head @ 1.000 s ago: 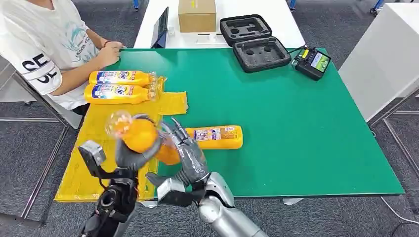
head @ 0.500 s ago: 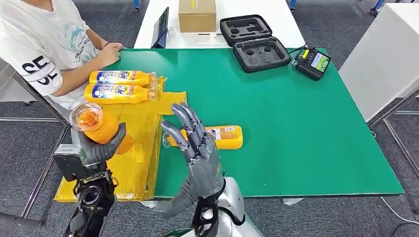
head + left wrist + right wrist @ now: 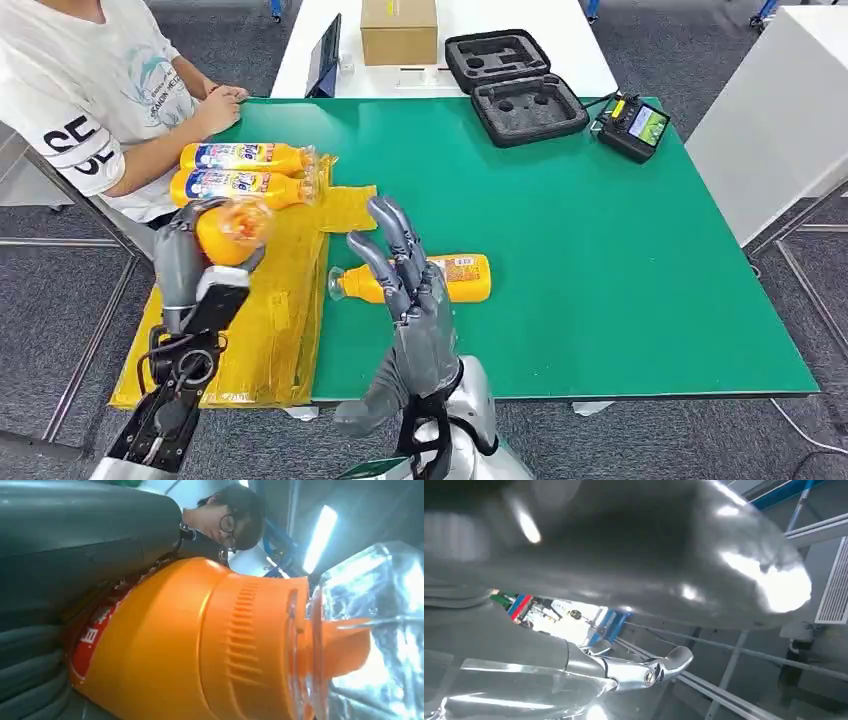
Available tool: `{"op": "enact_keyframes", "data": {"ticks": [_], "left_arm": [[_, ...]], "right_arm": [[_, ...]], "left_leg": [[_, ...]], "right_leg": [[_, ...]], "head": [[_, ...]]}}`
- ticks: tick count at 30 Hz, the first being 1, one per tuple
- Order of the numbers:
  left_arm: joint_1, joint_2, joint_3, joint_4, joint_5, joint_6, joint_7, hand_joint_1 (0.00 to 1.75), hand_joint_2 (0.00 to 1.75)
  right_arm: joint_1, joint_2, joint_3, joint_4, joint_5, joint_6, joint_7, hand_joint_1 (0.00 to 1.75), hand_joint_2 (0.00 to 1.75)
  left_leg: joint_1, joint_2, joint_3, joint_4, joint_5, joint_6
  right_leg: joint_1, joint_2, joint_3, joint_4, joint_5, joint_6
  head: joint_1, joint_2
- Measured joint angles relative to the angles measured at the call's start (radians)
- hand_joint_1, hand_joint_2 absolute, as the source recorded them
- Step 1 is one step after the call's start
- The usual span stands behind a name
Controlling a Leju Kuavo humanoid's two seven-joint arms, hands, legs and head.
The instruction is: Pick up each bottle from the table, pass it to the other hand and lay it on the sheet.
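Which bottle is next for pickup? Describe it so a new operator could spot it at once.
Start at the green table and find the yellow sheet along its left side. Just right of the sheet's edge, one orange bottle lies on its side on bare green, behind the right hand's raised fingers. It alone is off the sheet and unheld.

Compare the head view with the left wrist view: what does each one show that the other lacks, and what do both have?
Head view alone: the green table, the yellow sheet with two bottles lying on it, a third bottle lying on the table, and the right hand raised, fingers apart, holding nothing.
Left wrist view alone: the held bottle's ribbed orange neck, clear cap and red label close up.
Both: the left hand gripping the held bottle, and the person.
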Motion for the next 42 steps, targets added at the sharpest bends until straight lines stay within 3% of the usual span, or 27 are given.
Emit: {"op": "enact_keyframes", "data": {"ticks": [5, 12, 20, 29, 30, 31, 34, 35, 36, 42], "left_arm": [[-0.131, 0.028, -0.051, 0.258, -0.376, -0.094, 0.201, 1.75, 1.75], [-0.224, 0.046, -0.081, 0.578, -0.476, -0.188, 0.225, 1.75, 1.75], [-0.283, 0.055, -0.108, 0.718, -0.520, -0.337, 0.238, 1.75, 1.75], [-0.324, 0.055, -0.106, 0.776, -0.480, -0.403, 0.224, 1.75, 1.75], [-0.326, 0.055, -0.106, 0.778, -0.479, -0.404, 0.224, 1.55, 1.75], [-0.327, 0.055, -0.106, 0.782, -0.479, -0.404, 0.223, 0.00, 1.75], [-0.329, 0.055, -0.105, 0.789, -0.471, -0.411, 0.219, 0.00, 1.75], [-0.332, 0.055, -0.103, 0.792, -0.464, -0.420, 0.216, 0.00, 1.75], [-0.335, 0.055, -0.100, 0.797, -0.454, -0.433, 0.209, 0.00, 0.00], [-0.351, 0.055, -0.057, 0.808, -0.338, -0.619, 0.159, 0.00, 0.00]], "right_arm": [[-0.021, 0.000, 0.023, 0.024, -0.044, 0.000, 0.000, 0.00, 0.00], [-0.043, -0.012, 0.058, 0.063, -0.116, 0.000, 0.000, 0.00, 0.00], [-0.051, -0.030, 0.091, 0.098, -0.172, 0.019, 0.000, 0.00, 0.00], [-0.051, -0.040, 0.100, 0.121, -0.172, 0.019, 0.000, 0.00, 0.00], [-0.051, -0.042, 0.101, 0.121, -0.172, 0.018, 0.000, 0.00, 0.00], [-0.051, -0.043, 0.103, 0.123, -0.172, 0.018, 0.000, 0.00, 0.00], [-0.051, -0.046, 0.108, 0.127, -0.171, 0.018, 0.000, 0.00, 0.00], [-0.051, -0.047, 0.108, 0.128, -0.170, 0.018, 0.000, 0.00, 1.75], [-0.051, -0.047, 0.108, 0.131, -0.169, 0.018, 0.000, 0.00, 1.75], [-0.058, -0.047, 0.108, 0.142, -0.166, 0.019, 0.000, 0.00, 1.75]], "left_leg": [[0.000, 0.001, 0.000, 0.000, 0.000, 0.000], [0.000, 0.001, 0.000, 0.000, 0.001, -0.001], [0.000, -0.001, 0.001, -0.001, 0.000, -0.001], [0.000, -0.001, 0.009, -0.001, 0.000, -0.001], [0.000, -0.001, 0.010, -0.001, 0.000, -0.001], [0.000, 0.000, 0.010, -0.001, 0.000, -0.001], [0.000, 0.000, 0.011, -0.001, 0.000, -0.001], [0.000, -0.001, 0.011, -0.001, 0.000, -0.001], [0.000, -0.001, 0.011, -0.001, 0.000, -0.001], [0.000, -0.001, 0.014, -0.001, 0.000, -0.001]], "right_leg": [[0.000, 0.001, 0.000, 0.000, 0.001, 0.000], [0.000, 0.001, 0.000, 0.000, 0.001, 0.000], [0.000, 0.000, 0.003, 0.000, 0.000, 0.000], [0.000, 0.000, 0.010, 0.000, 0.000, 0.000], [0.000, 0.000, 0.010, 0.000, 0.000, 0.000], [0.000, 0.000, 0.011, 0.000, 0.000, 0.000], [0.000, 0.000, 0.011, 0.000, 0.000, 0.000], [0.000, 0.000, 0.012, 0.000, 0.000, 0.000], [0.000, 0.000, 0.012, 0.000, 0.000, 0.000], [0.000, 0.000, 0.015, 0.000, 0.000, 0.000]], "head": [[0.000, 0.000], [0.000, 0.000], [0.000, 0.000], [0.000, 0.000], [0.000, 0.000], [0.000, 0.000], [0.000, 0.000], [0.000, 0.000], [-0.001, 0.000], [-0.001, 0.000]]}}
